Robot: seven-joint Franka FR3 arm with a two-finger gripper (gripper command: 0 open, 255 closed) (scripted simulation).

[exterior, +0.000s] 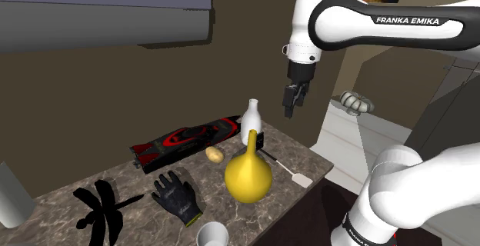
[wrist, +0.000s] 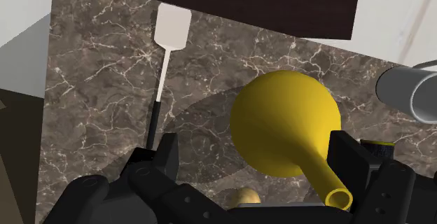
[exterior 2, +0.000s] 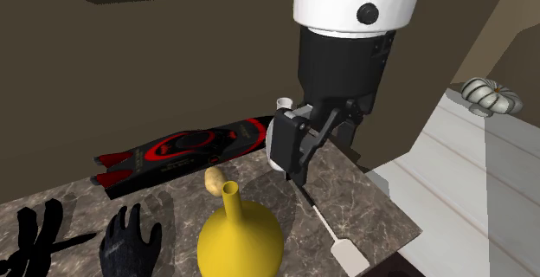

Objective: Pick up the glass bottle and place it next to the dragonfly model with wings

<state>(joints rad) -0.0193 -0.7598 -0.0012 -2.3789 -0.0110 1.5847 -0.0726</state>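
Hovering above the marble counter (exterior: 58,197), the gripper (exterior: 291,102) is carrying nothing; its fingers (wrist: 165,158) are standing well apart, with the yellow flask (wrist: 283,128) showing between them in the wrist view but resting on the counter below, untouched; the white bottle (exterior: 251,120) is standing upright on the counter, just behind the flask and beside one end of a long red-and-black item (exterior: 183,140), possibly a toy car or a board; the gripper is hanging to the shoulder view's right of the bottle, apart from it; the black dragonfly model (exterior: 100,210) is lying flat near the counter's opposite end, well apart from the bottle; a black glove (exterior: 177,197) is lying between the dragonfly model and the flask; a potato (exterior: 215,154) is sitting just beside the flask; a white spatula (exterior: 294,174) is lying near the counter's edge beneath the gripper; a white cup (exterior: 210,235) is standing at the front edge.
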